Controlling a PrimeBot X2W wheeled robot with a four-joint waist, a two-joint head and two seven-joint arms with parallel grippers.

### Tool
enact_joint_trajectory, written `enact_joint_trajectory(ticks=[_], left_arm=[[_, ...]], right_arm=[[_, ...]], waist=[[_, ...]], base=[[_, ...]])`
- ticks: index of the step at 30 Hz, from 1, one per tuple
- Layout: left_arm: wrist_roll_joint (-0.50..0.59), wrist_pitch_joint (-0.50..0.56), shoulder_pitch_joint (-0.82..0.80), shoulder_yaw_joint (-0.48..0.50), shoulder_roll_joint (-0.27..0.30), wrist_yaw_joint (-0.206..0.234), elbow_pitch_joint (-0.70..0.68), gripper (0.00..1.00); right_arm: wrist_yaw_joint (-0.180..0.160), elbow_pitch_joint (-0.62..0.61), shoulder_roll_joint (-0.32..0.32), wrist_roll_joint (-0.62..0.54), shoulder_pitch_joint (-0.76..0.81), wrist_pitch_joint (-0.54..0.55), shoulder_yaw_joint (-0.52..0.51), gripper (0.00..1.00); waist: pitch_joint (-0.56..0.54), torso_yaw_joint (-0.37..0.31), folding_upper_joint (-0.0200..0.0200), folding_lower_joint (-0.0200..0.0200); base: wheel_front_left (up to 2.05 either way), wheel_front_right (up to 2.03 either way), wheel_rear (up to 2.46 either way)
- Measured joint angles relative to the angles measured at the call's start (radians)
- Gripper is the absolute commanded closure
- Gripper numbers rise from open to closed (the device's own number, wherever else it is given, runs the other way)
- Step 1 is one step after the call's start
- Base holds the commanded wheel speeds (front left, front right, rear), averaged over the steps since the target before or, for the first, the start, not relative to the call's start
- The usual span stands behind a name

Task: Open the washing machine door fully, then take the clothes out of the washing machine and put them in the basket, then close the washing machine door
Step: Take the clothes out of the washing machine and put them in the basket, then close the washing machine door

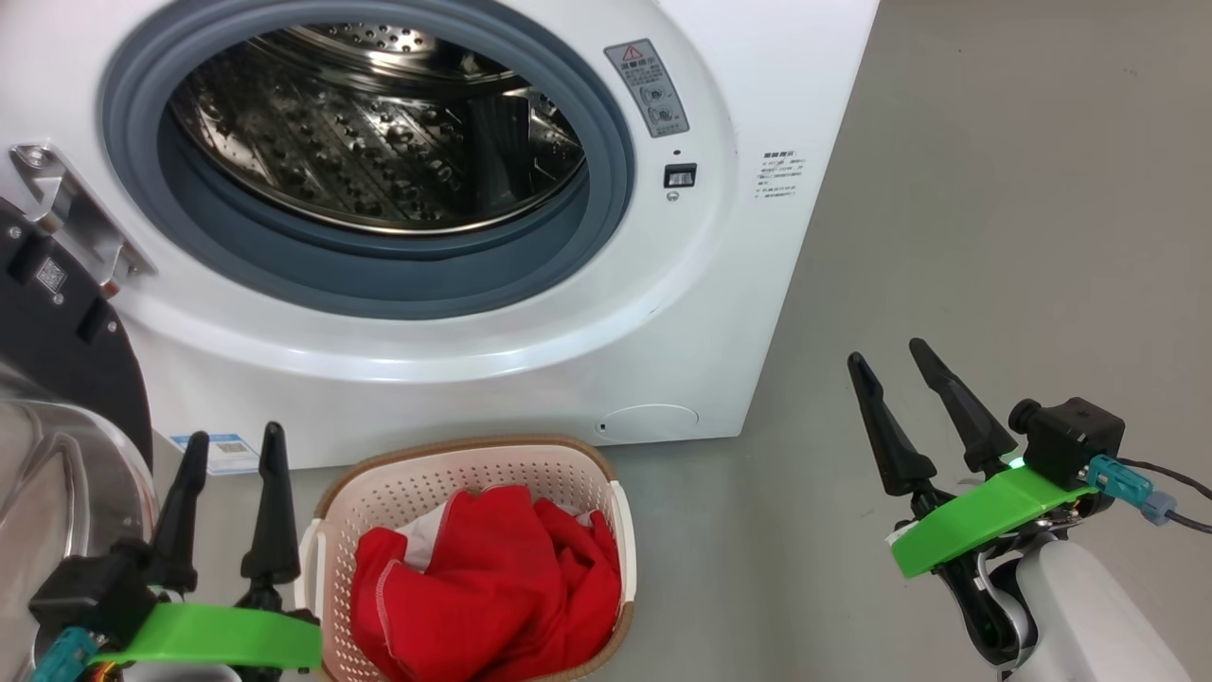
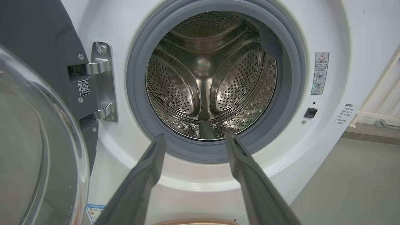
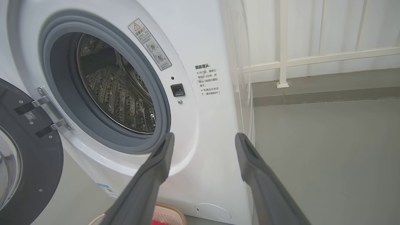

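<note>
The white washing machine [image 1: 682, 313] stands with its door [image 1: 57, 360] swung wide open to the left, and its steel drum [image 2: 206, 84] holds nothing. Red clothes [image 1: 492, 587] lie in the cream basket [image 1: 417, 493] on the floor in front of the machine. My left gripper [image 1: 235, 438] is open, just left of the basket, and points at the drum. My right gripper [image 1: 890, 352] is open over bare floor to the right of the machine. The door [image 3: 28, 156] and the basket's rim [image 3: 168, 212] also appear in the right wrist view.
Grey floor [image 1: 994, 237] stretches to the right of the machine. A white railing [image 3: 312, 59] stands behind the machine at a raised step. The door's metal hinge [image 2: 103, 81] sits left of the opening.
</note>
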Motion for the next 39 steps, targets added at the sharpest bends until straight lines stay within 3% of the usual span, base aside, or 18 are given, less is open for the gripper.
enact_joint_trajectory(ticks=[39], left_arm=[[-0.02, 0.001, 0.02, 0.0, 0.015, 0.007, 0.002, 0.0]], right_arm=[[0.0, -0.015, -0.002, 0.0, 0.019, 0.0, -0.001, 0.0]], waist=[[-0.016, -0.002, 0.0, 0.0]], base=[[0.0, 0.0, 0.0]])
